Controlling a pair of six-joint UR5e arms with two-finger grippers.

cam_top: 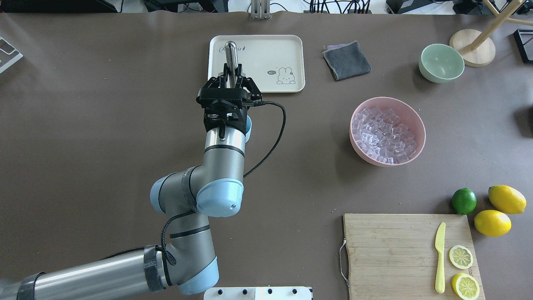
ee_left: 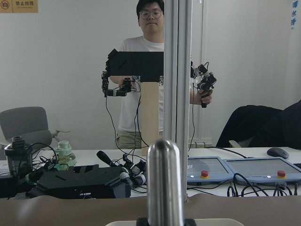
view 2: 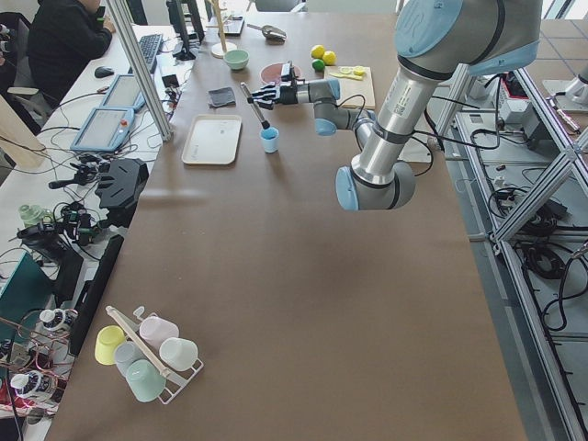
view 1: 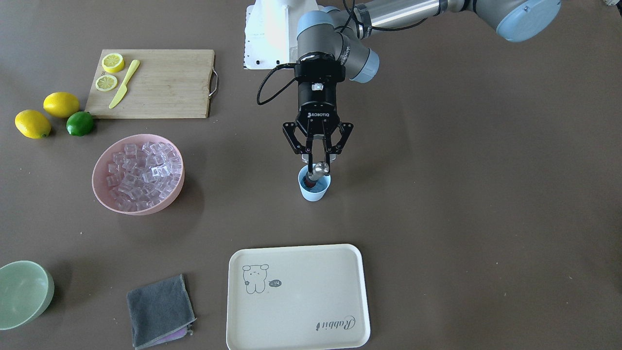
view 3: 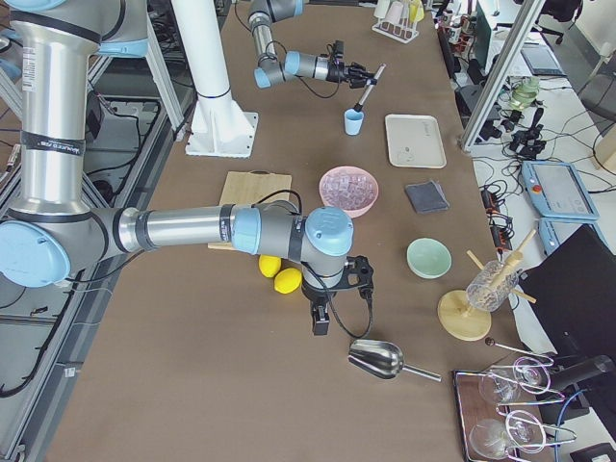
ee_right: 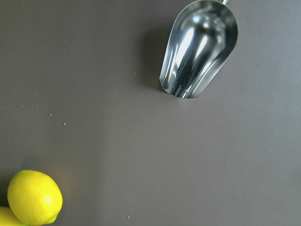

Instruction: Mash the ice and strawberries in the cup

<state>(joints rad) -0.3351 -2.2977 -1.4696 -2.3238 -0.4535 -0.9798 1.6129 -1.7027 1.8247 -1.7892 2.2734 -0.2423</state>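
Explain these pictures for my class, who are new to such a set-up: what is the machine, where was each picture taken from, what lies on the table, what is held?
These are two robot arms at one table, photographed at one moment by six cameras: one facing the robot, one above its shoulders, one at each table end, one on each wrist. The left arm reaches to the middle; its fingers are closed on a metal masher whose lower end sits inside a light blue cup. Also on the table: a pink bowl of ice cubes, a cutting board with lemon slices and a yellow knife, two lemons, a lime, a tray, a grey cloth, a green bowl. The right arm has its wrist camera looking down on a metal scoop; its fingers are wide open.
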